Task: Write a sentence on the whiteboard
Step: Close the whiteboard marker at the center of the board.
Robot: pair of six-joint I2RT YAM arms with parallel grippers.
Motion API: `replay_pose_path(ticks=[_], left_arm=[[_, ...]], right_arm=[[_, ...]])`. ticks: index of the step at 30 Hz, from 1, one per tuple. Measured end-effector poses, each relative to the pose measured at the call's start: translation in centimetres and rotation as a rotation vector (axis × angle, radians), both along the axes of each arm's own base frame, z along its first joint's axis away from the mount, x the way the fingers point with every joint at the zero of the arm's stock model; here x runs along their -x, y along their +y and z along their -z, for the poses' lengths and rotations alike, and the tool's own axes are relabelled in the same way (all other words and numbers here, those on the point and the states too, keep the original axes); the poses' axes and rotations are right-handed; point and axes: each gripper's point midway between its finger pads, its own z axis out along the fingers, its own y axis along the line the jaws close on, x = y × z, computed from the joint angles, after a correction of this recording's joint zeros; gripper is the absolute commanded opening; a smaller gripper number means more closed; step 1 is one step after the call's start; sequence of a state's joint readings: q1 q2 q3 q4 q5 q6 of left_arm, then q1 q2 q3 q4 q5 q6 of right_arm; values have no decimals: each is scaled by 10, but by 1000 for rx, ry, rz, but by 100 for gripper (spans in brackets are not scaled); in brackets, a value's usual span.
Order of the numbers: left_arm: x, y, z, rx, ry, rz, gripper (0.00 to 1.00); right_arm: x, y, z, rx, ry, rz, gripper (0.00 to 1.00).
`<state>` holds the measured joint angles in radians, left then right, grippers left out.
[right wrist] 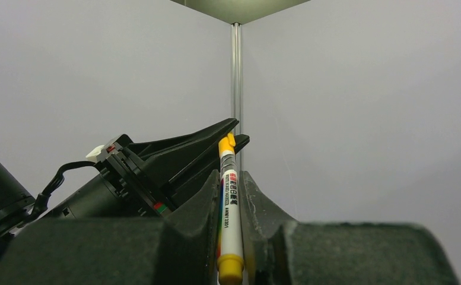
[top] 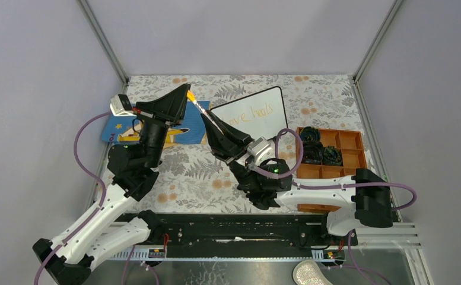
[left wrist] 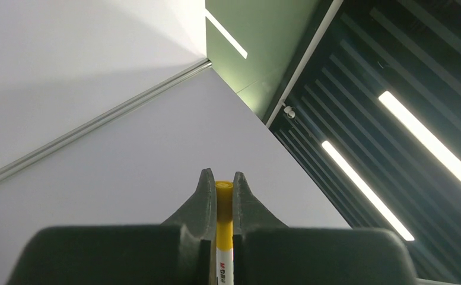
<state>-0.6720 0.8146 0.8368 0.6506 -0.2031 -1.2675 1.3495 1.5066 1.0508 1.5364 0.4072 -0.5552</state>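
Note:
A white marker with a yellow cap is held in the air between both grippers, left of the whiteboard. My left gripper is shut on the yellow cap end. My right gripper is shut on the marker's white barrel, and the left gripper's fingers show just beyond it. The whiteboard lies tilted at the back centre of the table. The sentence reads about "Love heals" in thin orange writing; its left end is partly hidden by my right gripper.
A blue mat with a yellow plane lies under the left arm. An orange compartment tray with dark round parts stands at the right. A floral cloth covers the table, with grey walls all round.

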Motion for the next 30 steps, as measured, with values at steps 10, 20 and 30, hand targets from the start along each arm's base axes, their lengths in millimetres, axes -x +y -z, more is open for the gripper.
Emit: replay_pose_path(ticks=[10, 20, 30], left_arm=[[22, -21, 24, -168, 5, 59, 75], [18, -28, 38, -239, 23, 55, 48], [18, -29, 40, -244, 21, 62, 21]], right_arm=[[0, -2, 11, 60, 15, -37, 0], [7, -10, 15, 69, 35, -94, 0], [11, -12, 28, 87, 73, -144, 0]])
